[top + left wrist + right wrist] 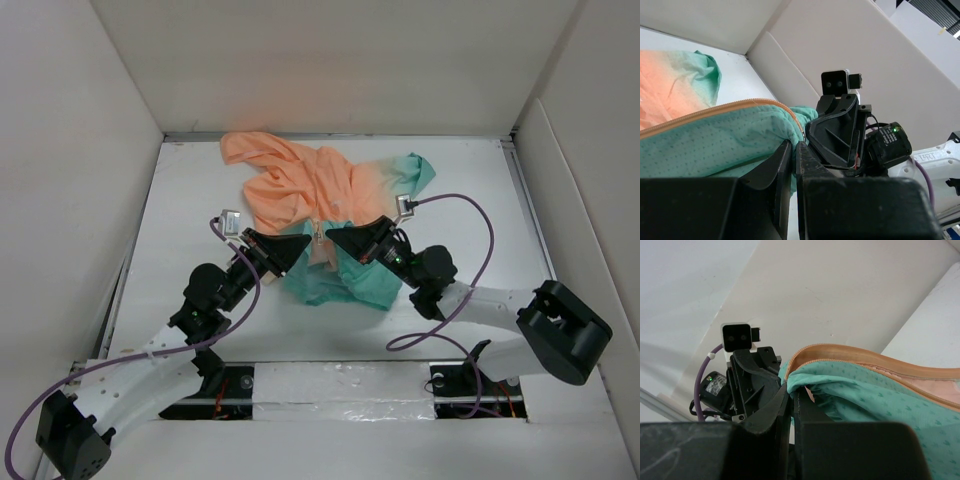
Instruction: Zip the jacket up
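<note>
Between the jaws, jacket [715,145]: thin matt cloth, finely dotted; left gripper [794,146] fingers [767,175]: smooth matt black plastic.

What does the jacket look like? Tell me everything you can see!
The jacket is thin, soft cloth, peach-orange at the far end and teal-green with tiny dots at the near hem. It lies crumpled on the white table. An orange zipper runs along its front edge. The left hand and right hand each pinch the teal hem, facing one another.
</note>
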Tool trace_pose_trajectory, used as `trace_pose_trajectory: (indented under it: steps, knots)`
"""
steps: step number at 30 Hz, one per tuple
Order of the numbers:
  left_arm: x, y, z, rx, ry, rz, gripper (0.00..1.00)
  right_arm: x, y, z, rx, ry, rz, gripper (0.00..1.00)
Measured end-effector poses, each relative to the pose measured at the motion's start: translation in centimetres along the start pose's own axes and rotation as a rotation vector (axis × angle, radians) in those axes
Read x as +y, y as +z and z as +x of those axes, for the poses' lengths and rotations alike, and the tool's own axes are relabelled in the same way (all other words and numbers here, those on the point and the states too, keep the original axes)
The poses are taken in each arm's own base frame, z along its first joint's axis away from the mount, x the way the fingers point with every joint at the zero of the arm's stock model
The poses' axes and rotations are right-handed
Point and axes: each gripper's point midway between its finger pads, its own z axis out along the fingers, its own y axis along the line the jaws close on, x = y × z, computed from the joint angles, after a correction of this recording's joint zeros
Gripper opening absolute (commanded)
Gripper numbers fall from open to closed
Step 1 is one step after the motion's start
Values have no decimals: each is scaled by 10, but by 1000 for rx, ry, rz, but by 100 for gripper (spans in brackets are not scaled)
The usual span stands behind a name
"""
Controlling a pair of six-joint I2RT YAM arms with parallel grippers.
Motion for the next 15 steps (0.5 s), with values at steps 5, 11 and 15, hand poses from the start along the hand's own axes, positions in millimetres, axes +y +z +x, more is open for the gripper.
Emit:
trace_pose_trajectory:
  steps: [5, 11, 15]
  knots:
    - [-1, 0, 0, 3, 1, 7, 0, 0, 0, 0, 0, 0, 0, 0]
    - [0, 0, 0, 1, 3, 3, 0, 0, 0, 0, 0, 0, 0, 0]
    - [3, 0, -1, -9, 3, -15, 0, 2, 0, -1, -2, -1, -4, 0]
